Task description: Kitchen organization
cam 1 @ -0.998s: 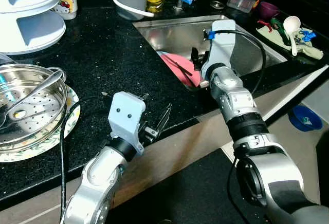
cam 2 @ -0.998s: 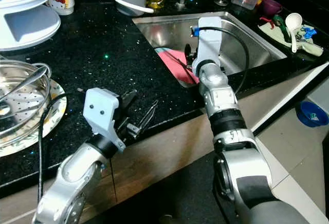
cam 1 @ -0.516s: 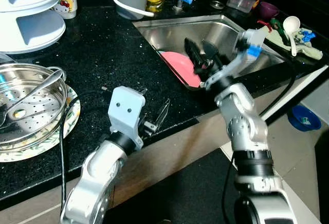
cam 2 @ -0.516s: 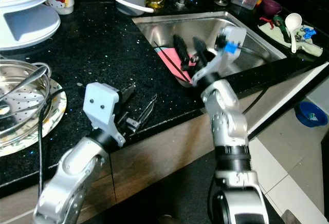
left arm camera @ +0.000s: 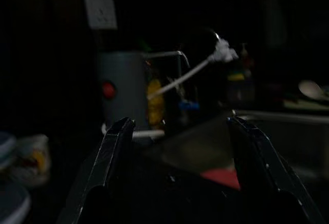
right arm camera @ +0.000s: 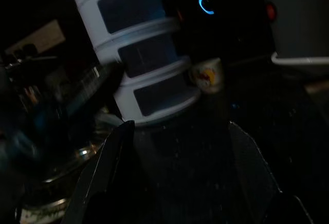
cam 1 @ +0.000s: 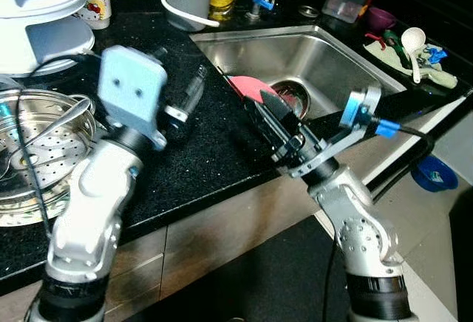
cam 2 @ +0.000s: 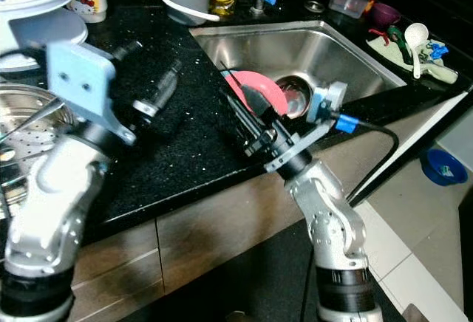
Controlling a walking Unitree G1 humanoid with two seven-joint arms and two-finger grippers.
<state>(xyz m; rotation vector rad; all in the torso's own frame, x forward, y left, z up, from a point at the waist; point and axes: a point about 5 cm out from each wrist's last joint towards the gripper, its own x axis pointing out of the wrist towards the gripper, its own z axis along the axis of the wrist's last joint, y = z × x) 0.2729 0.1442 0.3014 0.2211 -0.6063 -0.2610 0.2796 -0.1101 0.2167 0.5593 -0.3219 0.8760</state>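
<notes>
- My left hand (cam 1: 188, 97) is raised above the black desk (cam 1: 192, 152), its two fingers spread apart with nothing between them; in my left wrist view the fingers (left arm camera: 115, 149) frame the grey canister (left arm camera: 119, 90) and the yellow bottle (left arm camera: 154, 100) at the back of the desk.
- My right hand (cam 1: 270, 119) hangs over the near-left corner of the steel sink (cam 1: 332, 60), fingers parted and holding nothing; they point across the desk to my left.
- In my right wrist view the fingers (right arm camera: 110, 157) look toward the white tiered container (right arm camera: 139, 59) and the small printed mug (right arm camera: 208, 75) beside it.
- A pink plate (cam 1: 247, 87) leans in the sink just behind my right hand, with a round metal bowl (cam 1: 295, 99) next to it.
- On my far left, a steel steamer basket (cam 1: 37, 152) sits on a patterned plate (cam 1: 15, 218), a utensil lying across it.
- Beyond the sink, a white ladle (cam 1: 412, 41) lies on a cloth (cam 1: 436, 74) on the desk.
</notes>
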